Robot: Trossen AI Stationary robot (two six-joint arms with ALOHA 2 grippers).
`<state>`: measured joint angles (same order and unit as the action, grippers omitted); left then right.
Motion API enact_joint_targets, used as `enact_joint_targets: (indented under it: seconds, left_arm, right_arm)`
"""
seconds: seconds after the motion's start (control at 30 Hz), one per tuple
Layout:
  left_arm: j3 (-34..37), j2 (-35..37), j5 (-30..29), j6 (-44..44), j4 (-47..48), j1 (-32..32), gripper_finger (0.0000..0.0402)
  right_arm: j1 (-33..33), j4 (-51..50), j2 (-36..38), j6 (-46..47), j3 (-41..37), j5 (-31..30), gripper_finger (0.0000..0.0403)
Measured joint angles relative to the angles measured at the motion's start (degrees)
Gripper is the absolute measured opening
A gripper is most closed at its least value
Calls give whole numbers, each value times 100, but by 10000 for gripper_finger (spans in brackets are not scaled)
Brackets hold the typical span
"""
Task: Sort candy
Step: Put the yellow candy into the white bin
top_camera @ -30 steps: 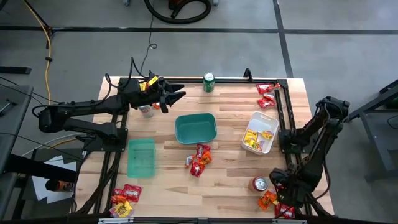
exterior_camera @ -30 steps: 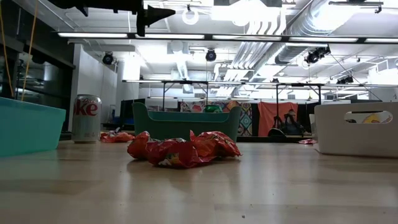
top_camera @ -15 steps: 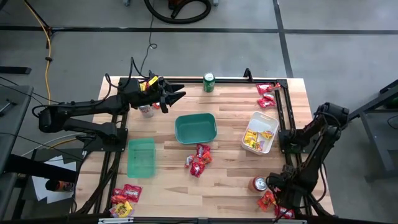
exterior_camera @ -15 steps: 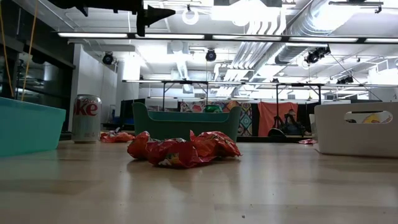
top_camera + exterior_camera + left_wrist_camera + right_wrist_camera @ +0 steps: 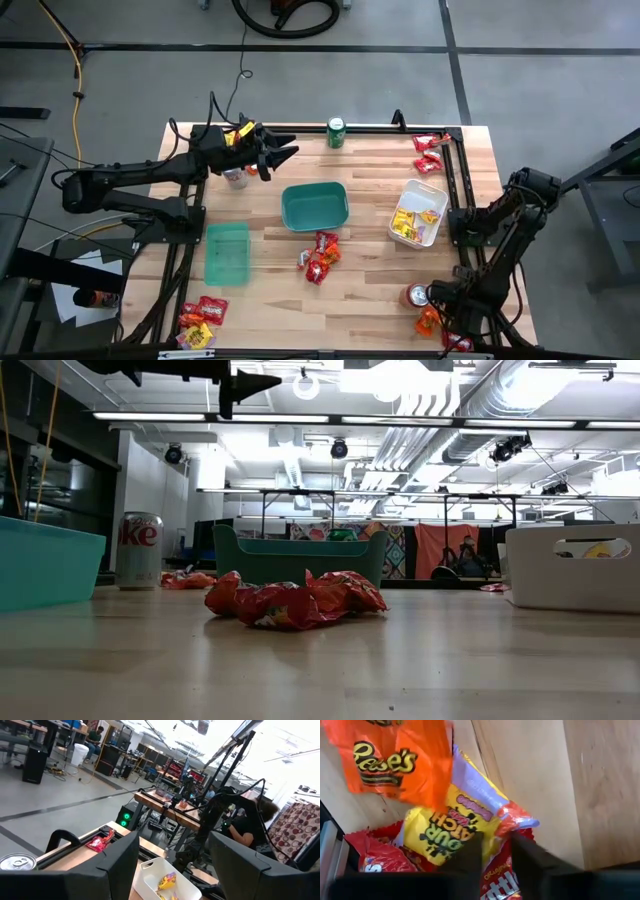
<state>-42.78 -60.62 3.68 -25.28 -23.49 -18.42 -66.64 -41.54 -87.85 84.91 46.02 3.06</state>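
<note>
High view: the left gripper hovers over the table's far left with fingers spread and empty; the right gripper is down at the near right corner pile of candy, beside a red can; more candy lies mid-table by the teal bin; low view: red packets heap before that bin; right wrist view: the dark fingers are closing on a yellow packet, under an orange one
</note>
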Motion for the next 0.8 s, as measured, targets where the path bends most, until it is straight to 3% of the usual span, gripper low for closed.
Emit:
enact_joint_targets:
  seconds: [0.1, 0.27, 0.53, 0.67, 0.8]
  left_arm:
    - [0, 0, 0, 0, -4, -39, 227]
    - [0, 0, -2, 0, -5, -104, 227]
    - [2, 0, -7, 41, -6, -199, 227]
    - [1, 0, -9, 42, -8, -258, 227]
    - [2, 0, -9, 46, -8, -264, 227]
  right_arm:
    - [75, -8, 18, 12, 1, 167, 13]
    - [178, -381, 271, -57, 233, 165, 8]
    - [179, -2137, 1395, -134, 864, -59, 2]
    - [258, -2652, 2088, -173, 1074, -465, 1]
    - [652, -2827, 2596, -717, 1088, -1345, 0]
